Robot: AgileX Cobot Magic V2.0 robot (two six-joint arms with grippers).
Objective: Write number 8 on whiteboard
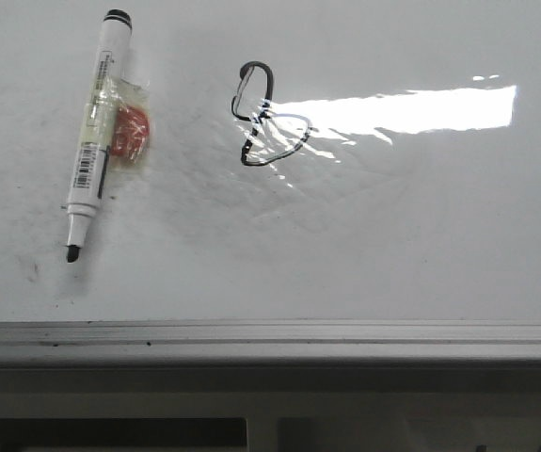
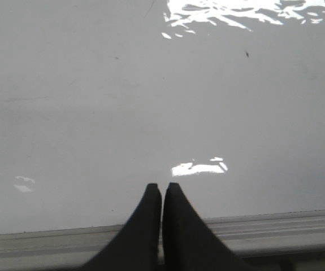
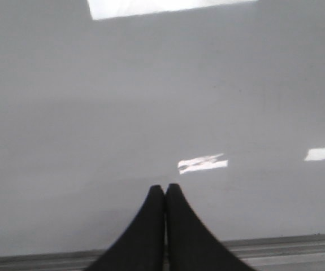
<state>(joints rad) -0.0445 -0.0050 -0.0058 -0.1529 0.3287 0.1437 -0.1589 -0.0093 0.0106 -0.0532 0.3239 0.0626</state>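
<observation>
Taking the number 8 as landmark: left of it on the whiteboard lies the marker pen, uncapped, its long axis running from the black end far from the robot to the tip nearest the grey frame, leaning slightly leftward toward the tip, with an orange tag taped to its side facing the figure. The figure itself is a closed, lopsided black loop pair, so the writing looks finished. The left gripper has its fingers pressed together, holding nothing, above bare board near the frame; the right gripper is likewise closed and empty. Neither wrist view shows pen or figure, so which arm sits nearer cannot be told; by side, the left arm seems the likelier.
</observation>
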